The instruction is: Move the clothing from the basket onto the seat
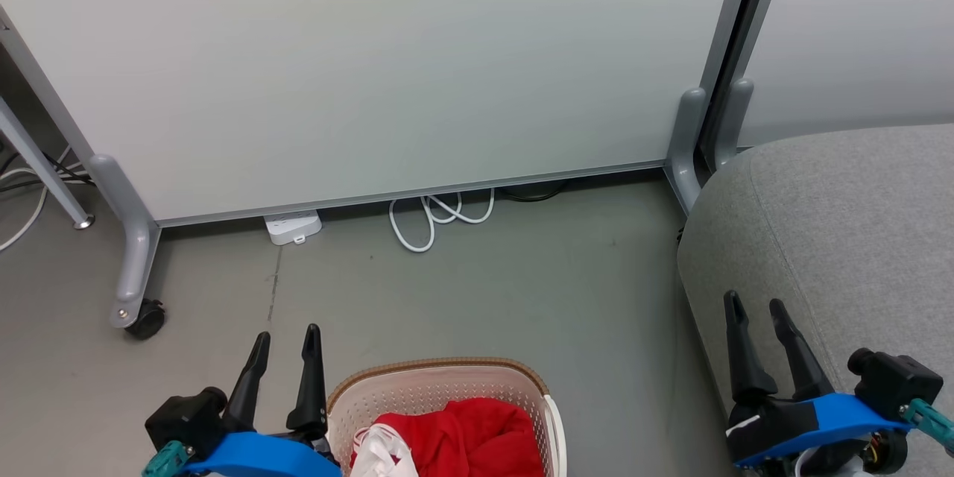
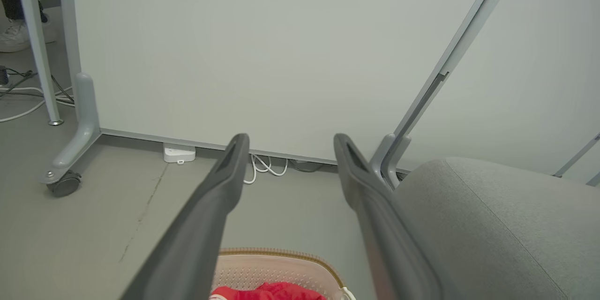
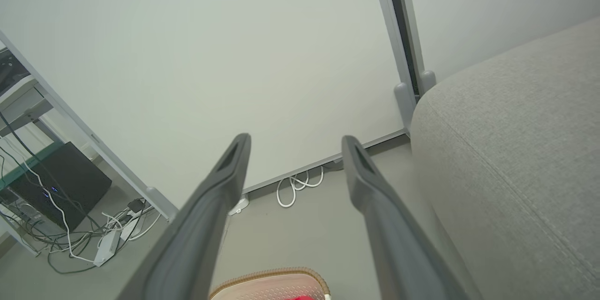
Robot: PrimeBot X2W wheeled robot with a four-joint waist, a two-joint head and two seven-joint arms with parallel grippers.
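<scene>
The cream basket (image 1: 436, 387) with its brown rim stands on the floor at the bottom centre of the head view, holding the red clothing (image 1: 466, 436) with a bit of white trim. Its far rim also peeks into the left wrist view as the basket (image 2: 276, 267) with red clothing (image 2: 267, 292), and the basket (image 3: 274, 283) shows at the bottom of the right wrist view. My left gripper (image 1: 286, 339) hangs open just left of the basket, empty. My right gripper (image 1: 754, 304) is open and empty over the front edge of the grey seat (image 1: 850, 238).
A pale partition panel (image 1: 373, 67) on grey wheeled feet (image 1: 134, 291) stands behind. A white power strip (image 1: 293, 226) and coiled white cable (image 1: 436, 216) lie at its base. More cables and a dark box (image 3: 56, 187) sit at the left. Bare grey floor lies between basket and partition.
</scene>
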